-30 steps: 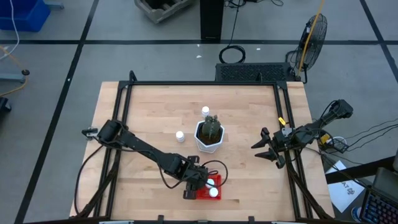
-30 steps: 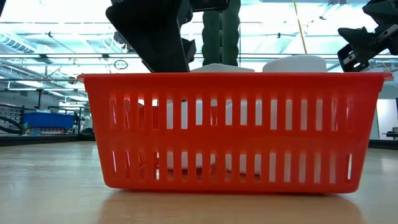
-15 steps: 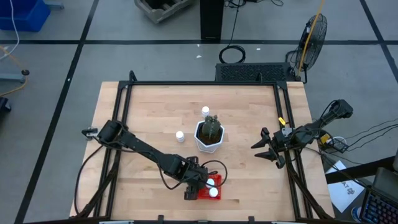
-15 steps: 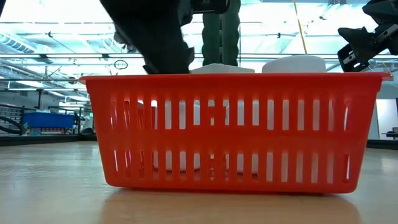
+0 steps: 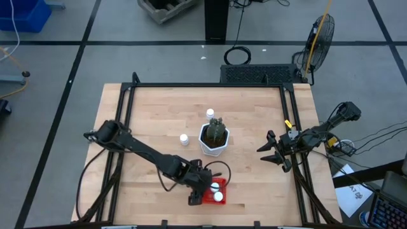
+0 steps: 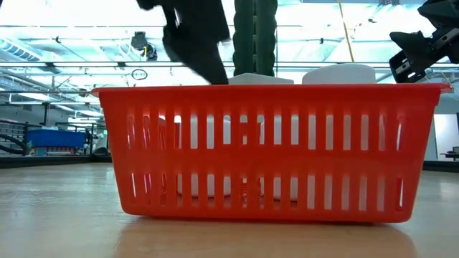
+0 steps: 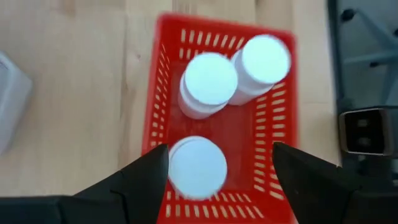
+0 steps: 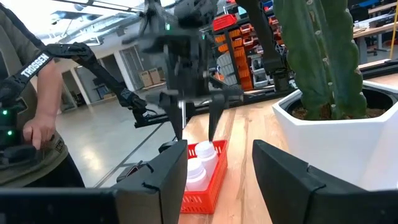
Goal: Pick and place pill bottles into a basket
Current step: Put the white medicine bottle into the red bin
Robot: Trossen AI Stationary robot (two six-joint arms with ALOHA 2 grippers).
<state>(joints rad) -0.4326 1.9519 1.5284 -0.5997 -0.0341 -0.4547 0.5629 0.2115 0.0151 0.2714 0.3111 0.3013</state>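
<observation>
The red mesh basket (image 5: 216,193) stands near the table's front edge, and three white pill bottles (image 7: 210,84) stand upright in it. My left gripper (image 7: 221,167) hangs open and empty just above the basket's near-left end, fingers pointing down; it also shows in the high view (image 5: 203,188) and the low view (image 6: 197,39). Two more pill bottles stand on the table, one left of the white pot (image 5: 184,138) and one behind it (image 5: 210,113). My right gripper (image 5: 272,152) waits open at the table's right side.
The white hexagonal pot with a green cactus (image 5: 214,137) stands at the table's middle, behind the basket. A person (image 8: 28,106) stands beyond the table in the right wrist view. Bare wood lies left and right of the basket.
My left gripper has gone up from inside the basket, clear of its rim. The bottles stay standing in the basket.
</observation>
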